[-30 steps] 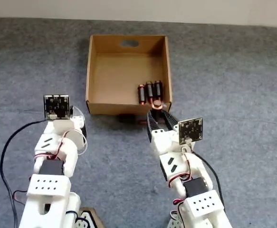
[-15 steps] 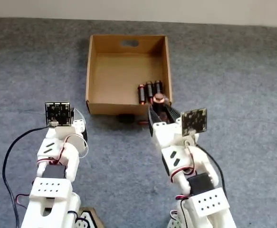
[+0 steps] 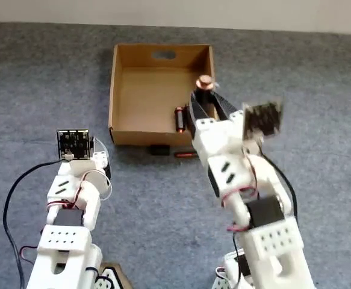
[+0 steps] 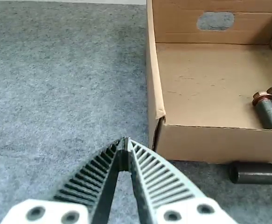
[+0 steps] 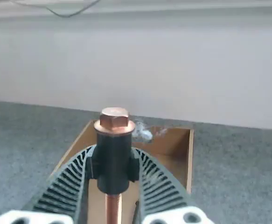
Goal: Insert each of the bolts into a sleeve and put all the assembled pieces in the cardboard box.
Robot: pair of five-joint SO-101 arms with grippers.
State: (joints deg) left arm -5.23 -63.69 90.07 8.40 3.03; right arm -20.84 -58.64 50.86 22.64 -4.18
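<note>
From above, you see the right gripper [image 3: 206,102] pinching an assembled piece [image 3: 205,83] over the cardboard box [image 3: 111,90]. Left wrist: your left gripper [image 4: 125,145] is pressed together, with a sleeve [image 4: 253,172] lying just outside the box. Right wrist: the piece stands upright in the grip.

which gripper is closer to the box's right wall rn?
Right. The right gripper hangs aloft near the cardboard box's right wall, shut on an assembled piece; the left gripper sits shut outside the left front corner.
</note>
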